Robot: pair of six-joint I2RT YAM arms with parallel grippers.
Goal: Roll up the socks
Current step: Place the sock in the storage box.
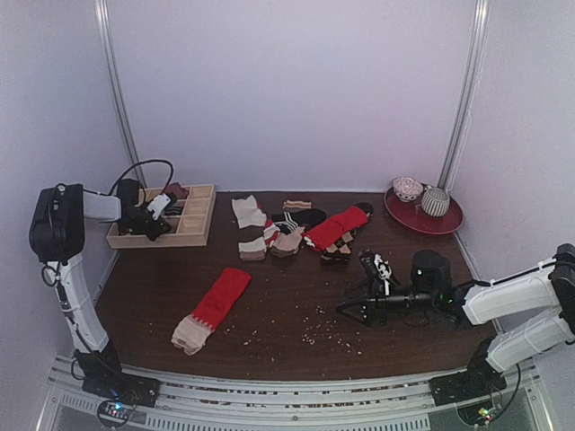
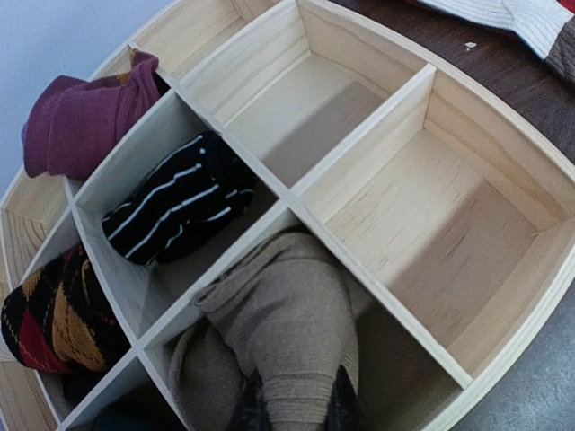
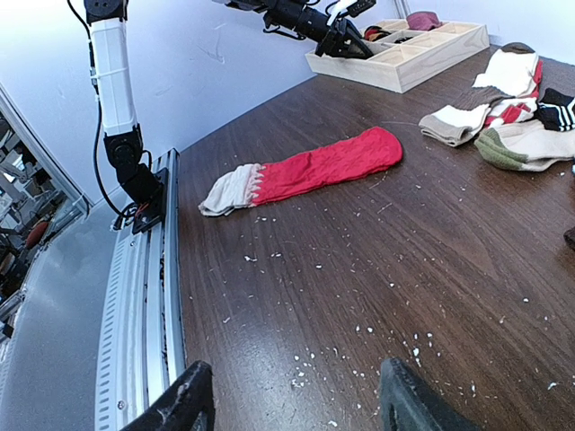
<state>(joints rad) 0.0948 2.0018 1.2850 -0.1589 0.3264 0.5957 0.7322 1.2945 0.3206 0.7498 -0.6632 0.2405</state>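
Left hand (image 2: 298, 411): down over the wooden tray (image 1: 199, 235) at the back-left of the worktop (image 1: 287, 287). It is nearly closed, fingers (image 2: 346, 409) pinching the ribbed end of the tan sock (image 2: 287, 314).
Tan sock: bunched up inside a tray compartment, part of it lapping onto the divider towards the striped roll (image 2: 175, 205).
Next to it in the tray:
- the black roll with white stripes, one compartment over
- a purple roll (image 2: 81, 126), draped over the tray wall
- a black/red/yellow patterned roll (image 2: 54, 314), at the frame edge
The compartments on the other side of the tan sock are bare wood.

Right hand (image 3: 292, 404): low over the right side of the worktop. Jaws stand wide apart with nothing between them, and they point across at the red sock (image 1: 213, 308).
Red sock: flat and stretched out at front-left of the worktop, cream end towards the near edge, unrolled. It is well apart from both hands and from the tray.

Other stuff:
- a loose pile of mixed socks (image 1: 292, 229) at mid-back
- a red plate (image 1: 445, 220) with two small bowls at back-right
- pale crumbs (image 1: 314, 337) scattered over the middle of the worktop
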